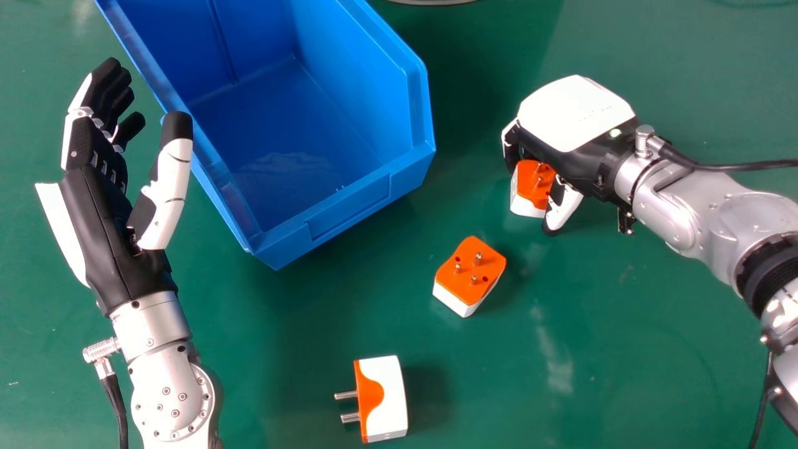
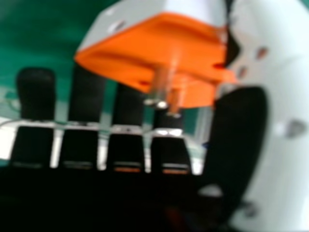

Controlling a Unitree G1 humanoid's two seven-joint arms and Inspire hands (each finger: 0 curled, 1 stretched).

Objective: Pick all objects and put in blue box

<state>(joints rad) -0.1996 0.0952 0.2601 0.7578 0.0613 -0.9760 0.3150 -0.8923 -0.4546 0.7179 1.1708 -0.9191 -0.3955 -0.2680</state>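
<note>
The blue box (image 1: 349, 209) stands at the upper left of centre in the head view, its visible inside bare. To its right, my right hand (image 1: 576, 115) is curled palm down round an orange and white plug adapter (image 1: 527, 190). In the right hand view, the adapter (image 2: 169, 46) lies between the fingers and thumb of my right hand (image 2: 241, 130), pins showing. A second adapter (image 1: 471, 271) rests pins up near the centre. Closer in, a third adapter (image 1: 388, 396) lies with its pins pointing left. My left hand (image 1: 103, 231) is open beside the box's left wall.
Green tabletop (image 1: 598, 349) surrounds the objects. A cable (image 1: 735, 166) runs from the right wrist towards the right edge, and another cable (image 1: 116, 399) hangs by the left wrist. Part of a round silver object (image 1: 433, 2) shows at the top edge.
</note>
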